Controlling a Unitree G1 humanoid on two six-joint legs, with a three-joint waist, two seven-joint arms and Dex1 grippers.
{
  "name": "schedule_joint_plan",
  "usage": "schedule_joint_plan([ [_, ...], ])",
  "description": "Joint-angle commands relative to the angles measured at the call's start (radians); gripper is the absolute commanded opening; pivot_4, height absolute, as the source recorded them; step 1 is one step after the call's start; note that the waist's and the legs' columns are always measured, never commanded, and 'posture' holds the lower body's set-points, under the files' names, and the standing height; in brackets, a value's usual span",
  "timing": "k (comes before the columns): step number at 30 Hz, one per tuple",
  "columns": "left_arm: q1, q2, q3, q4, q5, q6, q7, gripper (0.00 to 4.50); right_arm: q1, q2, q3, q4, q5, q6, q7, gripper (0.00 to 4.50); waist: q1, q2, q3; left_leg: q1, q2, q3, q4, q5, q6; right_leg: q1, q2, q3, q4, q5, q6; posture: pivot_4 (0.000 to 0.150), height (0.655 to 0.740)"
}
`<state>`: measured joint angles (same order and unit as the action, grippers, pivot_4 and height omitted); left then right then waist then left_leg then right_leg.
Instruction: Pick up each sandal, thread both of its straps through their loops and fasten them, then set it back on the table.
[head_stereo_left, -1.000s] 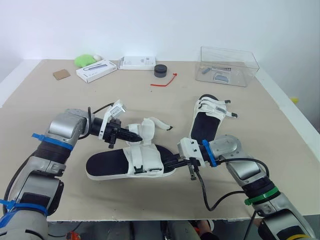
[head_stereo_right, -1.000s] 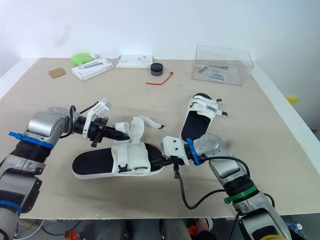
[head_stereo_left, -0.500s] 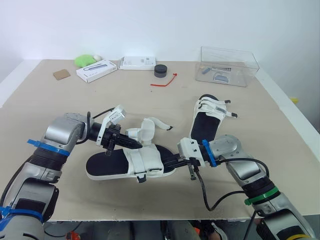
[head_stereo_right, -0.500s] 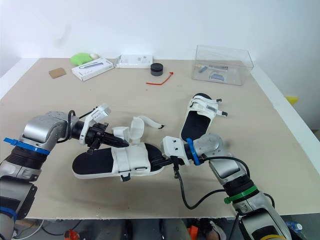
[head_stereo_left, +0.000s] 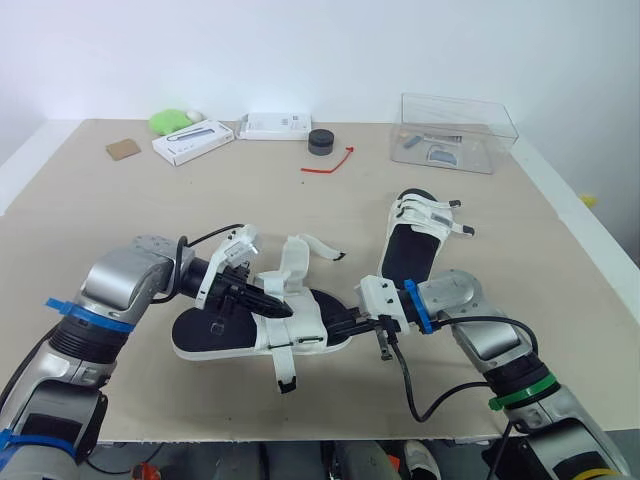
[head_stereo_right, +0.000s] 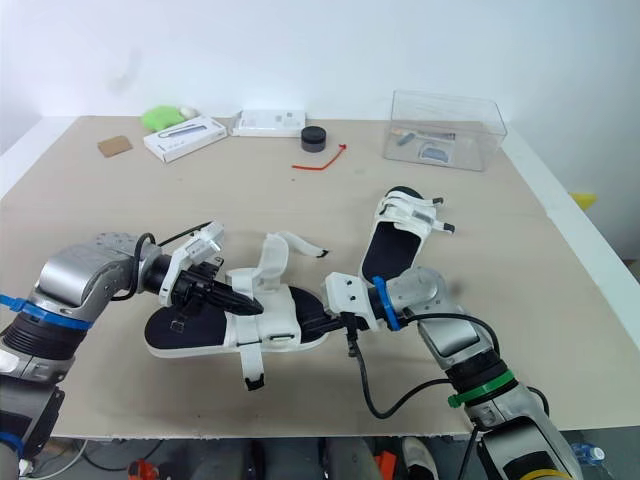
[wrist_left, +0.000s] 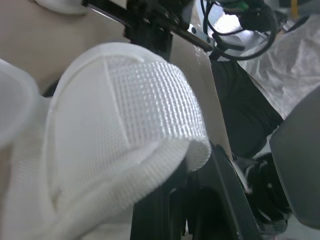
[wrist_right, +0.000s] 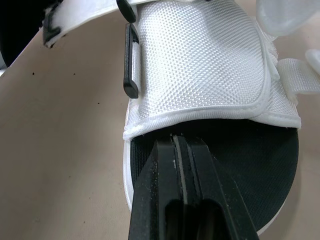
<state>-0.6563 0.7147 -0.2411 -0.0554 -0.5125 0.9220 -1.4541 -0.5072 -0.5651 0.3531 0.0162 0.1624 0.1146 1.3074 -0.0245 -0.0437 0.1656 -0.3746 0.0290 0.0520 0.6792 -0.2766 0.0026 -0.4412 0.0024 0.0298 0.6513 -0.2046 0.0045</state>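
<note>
Presses right pincer (head_stereo_left: 338, 324) together at the toe end of the near sandal (head_stereo_left: 210, 335), flat on the bench (head_stereo_left: 300, 210) with straps loose. Has left pincer (head_stereo_left: 280, 309) against a white strap (wrist_left: 140, 100) at mid-sole; it is shut. Shows second sandal (head_stereo_left: 410, 250) lying just beyond, apart.

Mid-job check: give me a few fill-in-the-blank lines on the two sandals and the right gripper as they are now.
The near sandal has a ___ footbed. The other sandal lies on the table to the robot's ___ of it. The right gripper, at the near sandal's end, has its fingers ___.
Missing words: black; right; shut.
</note>
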Motion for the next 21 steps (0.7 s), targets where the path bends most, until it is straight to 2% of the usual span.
schedule_joint_plan([
  [1, 0.044, 0.012, -0.004, -0.093, -0.027, 0.006, 0.026, 0.02, 0.006, 0.004, 0.009, -0.015, -0.002, 0.020, -0.005, 0.00, 0.000, 0.000, 0.000, 0.000, 0.000, 0.000, 0.000, 0.000, 0.000, 0.000, 0.000, 0.000, 0.000, 0.000, 0.000, 0.150, 0.7400],
  [11, 0.049, 0.024, 0.017, -0.119, -0.056, 0.017, 0.077, 0.02, -0.006, 0.014, 0.013, 0.002, -0.010, 0.013, -0.004, 0.00, 0.000, 0.000, 0.000, 0.001, 0.000, 0.000, 0.000, 0.000, 0.000, 0.000, 0.002, 0.000, 0.000, 0.000, -0.001, 0.150, 0.7400],
  [14, 0.034, 0.035, 0.047, -0.141, -0.095, 0.046, 0.079, 0.87, -0.006, 0.016, 0.014, 0.005, -0.013, 0.009, -0.003, 0.00, 0.000, 0.000, 0.000, 0.001, 0.001, 0.000, 0.000, 0.000, 0.000, 0.000, 0.003, 0.000, 0.000, 0.000, -0.001, 0.150, 0.7400],
  [16, 0.024, 0.045, 0.066, -0.154, -0.109, 0.050, 0.087, 1.76, -0.008, 0.017, 0.015, 0.009, -0.014, 0.007, -0.002, 0.00, 0.000, 0.000, 0.000, 0.001, 0.001, 0.000, 0.000, 0.000, 0.000, 0.000, 0.003, 0.000, 0.000, 0.000, -0.001, 0.150, 0.7400],
  [18, 0.021, 0.079, 0.081, -0.175, -0.124, 0.052, 0.072, 2.83, -0.010, 0.016, 0.015, 0.013, -0.015, 0.004, 0.001, 0.00, 0.000, 0.000, 0.000, 0.001, 0.001, 0.000, 0.000, 0.000, 0.000, 0.000, 0.003, 0.000, 0.000, 0.001, -0.001, 0.150, 0.7400],
  [19, 0.021, 0.097, 0.091, -0.185, -0.137, 0.060, 0.064, 3.14, -0.011, 0.016, 0.014, 0.016, -0.016, 0.003, 0.002, 0.00, -0.001, 0.000, 0.000, 0.001, 0.002, 0.000, 0.000, 0.000, 0.000, 0.000, 0.004, 0.000, 0.000, 0.001, -0.002, 0.150, 0.7400],
  [21, 0.024, 0.141, 0.116, -0.210, -0.172, 0.083, 0.046, 3.14, -0.013, 0.015, 0.014, 0.019, -0.017, 0.000, 0.005, 0.00, 0.000, 0.000, 0.000, 0.001, 0.002, 0.000, 0.000, 0.000, 0.000, 0.000, 0.004, 0.000, 0.000, 0.000, -0.002, 0.150, 0.7400],
])
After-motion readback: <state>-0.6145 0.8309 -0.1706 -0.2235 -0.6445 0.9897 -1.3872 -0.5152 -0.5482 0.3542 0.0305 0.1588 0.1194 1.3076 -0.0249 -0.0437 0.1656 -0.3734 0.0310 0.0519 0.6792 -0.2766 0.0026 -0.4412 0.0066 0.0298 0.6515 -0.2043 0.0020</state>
